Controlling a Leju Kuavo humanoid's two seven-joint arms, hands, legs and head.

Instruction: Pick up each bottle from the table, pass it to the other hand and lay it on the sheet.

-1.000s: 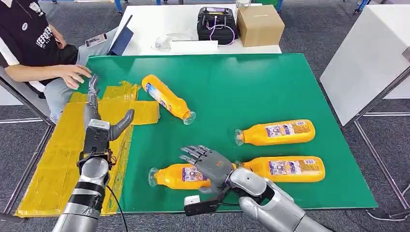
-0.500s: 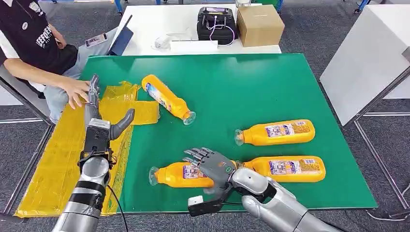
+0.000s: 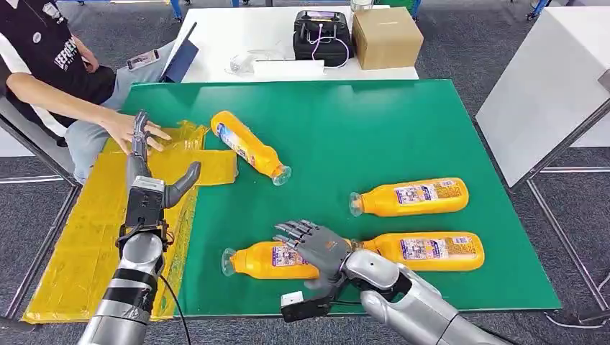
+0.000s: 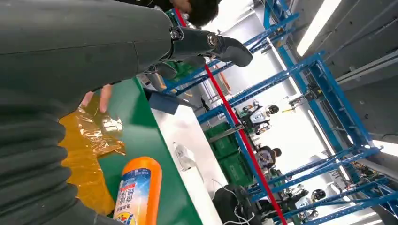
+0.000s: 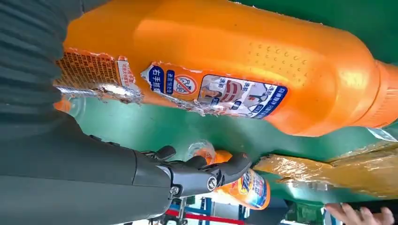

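your target, the nearest orange bottle (image 3: 267, 261), lies on its side on the green mat (image 3: 374, 129), and your right hand (image 3: 314, 244) hovers over its base, fingers spread, gripping nothing. it's round, so an off-centre close could roll it into the neighbouring bottle (image 3: 424, 251). beyond the bottle, your left hand (image 3: 144, 169) waits open over the yellow sheet (image 3: 79, 237), where a person's hand (image 3: 137, 129) rests and could get bumped.

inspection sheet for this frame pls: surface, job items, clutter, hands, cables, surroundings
Surface: green table; crumpled yellow sheet draped over its left edge.
Job's things: four orange bottles lying on the green: far, near, right, near-right. None on the sheet.
Clutter: nothing seen.
Hands: left robot hand open above the sheet; right robot hand spread over the near bottle, not gripping.
Cables: black lead by the left arm.
Surroundings: person's hand on the sheet; white table with cardboard box.
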